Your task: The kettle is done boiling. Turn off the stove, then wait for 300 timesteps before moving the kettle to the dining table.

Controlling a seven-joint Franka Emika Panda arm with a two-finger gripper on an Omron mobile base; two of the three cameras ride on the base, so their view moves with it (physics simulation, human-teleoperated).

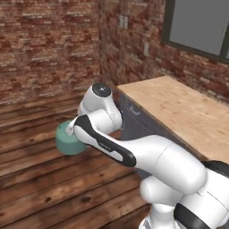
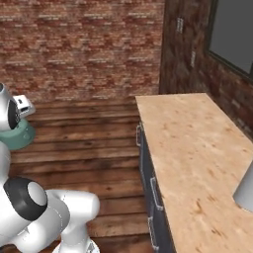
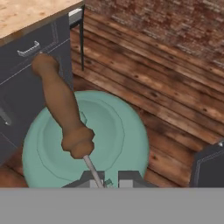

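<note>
The teal-green kettle [image 3: 118, 131] hangs above the wooden floor, held by its handle. My gripper [image 3: 107, 178] is shut on the thin wire end of the brown arched handle [image 3: 61, 109], just above the kettle's lid. From the left base view the kettle [image 1: 67, 144] shows to the left of my forearm, which hides the fingers. In the right base view the kettle [image 2: 19, 136] sits at the far left, below my white hand. The stove is out of view, but a table's edge and leg show past the counter's end.
A wood-topped counter [image 1: 179, 112] [image 2: 192, 148] over dark grey drawers [image 2: 148, 190] [image 3: 26, 57] stands right of the kettle. A grey object [image 2: 245, 190] rests at its right edge. Brick walls lie behind. Open plank floor [image 1: 36, 179] spreads to the left.
</note>
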